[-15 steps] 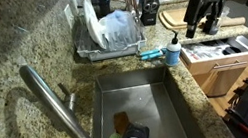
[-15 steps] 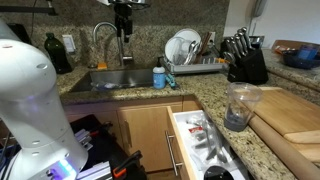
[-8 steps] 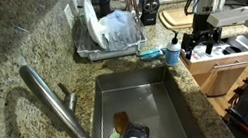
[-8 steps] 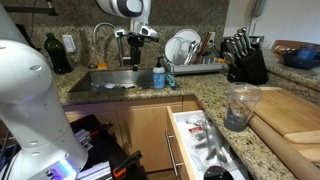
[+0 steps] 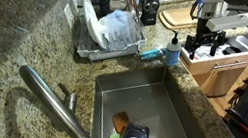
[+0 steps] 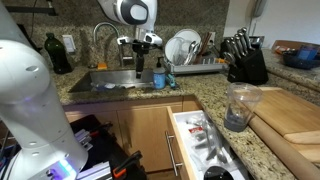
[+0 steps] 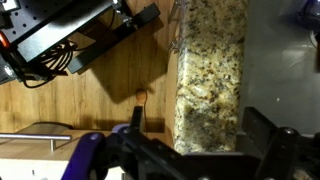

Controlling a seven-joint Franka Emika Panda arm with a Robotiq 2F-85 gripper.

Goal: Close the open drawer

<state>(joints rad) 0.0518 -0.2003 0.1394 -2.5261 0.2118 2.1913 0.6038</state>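
Observation:
The drawer (image 5: 214,64) stands pulled out of the light-brown cabinet, white inside with silver utensils; it also shows in an exterior view (image 6: 176,135) below the corner counter. My gripper (image 5: 203,37) hangs over the granite counter's front edge between sink and drawer, to the sink side of the drawer in an exterior view (image 6: 143,62). In the wrist view my gripper (image 7: 200,140) is open and empty, fingers wide apart over a strip of granite counter edge (image 7: 210,70), with the wooden cabinet front (image 7: 90,100) beside it.
A steel sink (image 5: 138,92) with faucet (image 5: 53,101) lies beside the gripper. A blue soap bottle (image 6: 158,75) stands close to it. A dish rack (image 6: 190,55), knife block (image 6: 245,60), glass cup (image 6: 238,105) and cutting board (image 6: 290,115) sit on the counter.
My gripper has come down from high above the counter to hang well above its front edge, shifting a little toward the drawer. The drawer has not moved.

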